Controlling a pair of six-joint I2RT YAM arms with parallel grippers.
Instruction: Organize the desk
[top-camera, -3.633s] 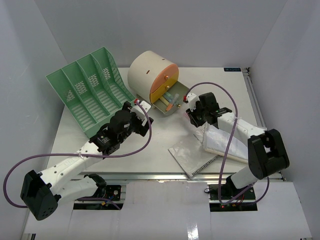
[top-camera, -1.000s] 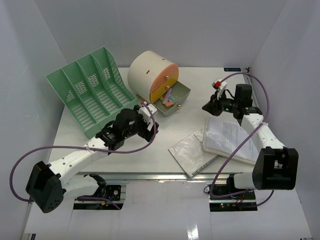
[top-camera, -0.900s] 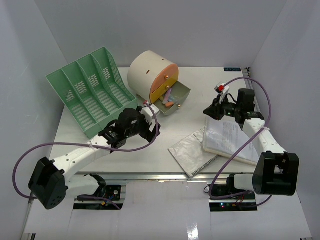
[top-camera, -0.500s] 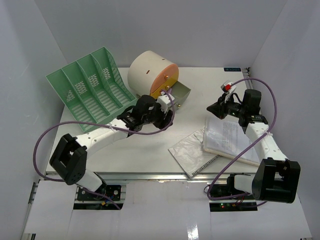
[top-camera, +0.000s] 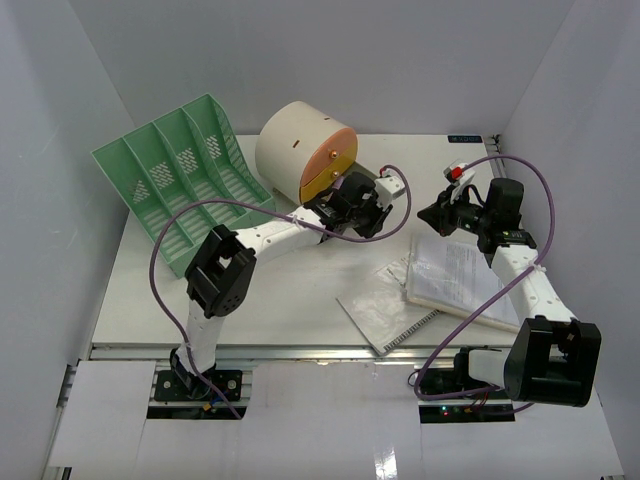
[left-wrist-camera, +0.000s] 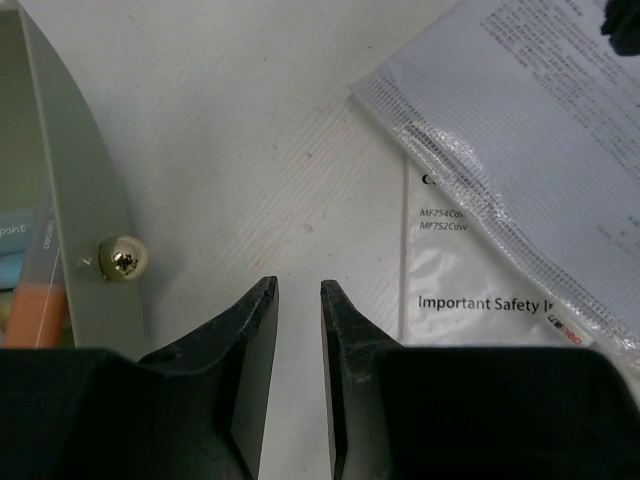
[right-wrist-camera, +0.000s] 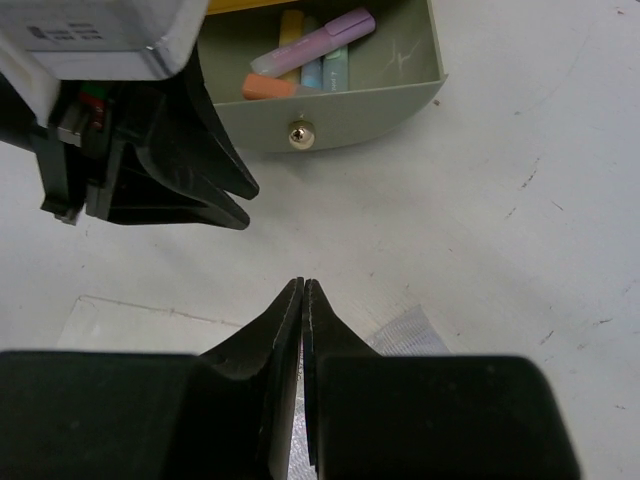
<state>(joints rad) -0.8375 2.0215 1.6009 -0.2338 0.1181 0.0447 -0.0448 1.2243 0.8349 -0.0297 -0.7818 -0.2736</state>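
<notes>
Tabletop (top-camera: 300, 290), white, carries one green rack (top-camera: 180, 180) far left, one drum drawer unit (top-camera: 295, 145) at the far middle, one manual stack (top-camera: 460, 270) and one sleeved notebook (top-camera: 380, 305) near right. One drawer (right-wrist-camera: 345, 125) is pulled out, with at least four highlighters (right-wrist-camera: 315, 40) inside. Two arms are seen. Jaws of the left arm (top-camera: 270, 235) are parted narrowly on nothing, narrower than a second ago, and have been moved right, beside the drawer's knob. Jaws of the right arm (top-camera: 525, 275) are closed and empty.

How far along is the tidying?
Done: pens lie in the open drawer. In hand: the left pincer sits beside the drawer knob, perhaps to shut it. Left: papers lie loose on the desk; the green rack looks empty.
</notes>
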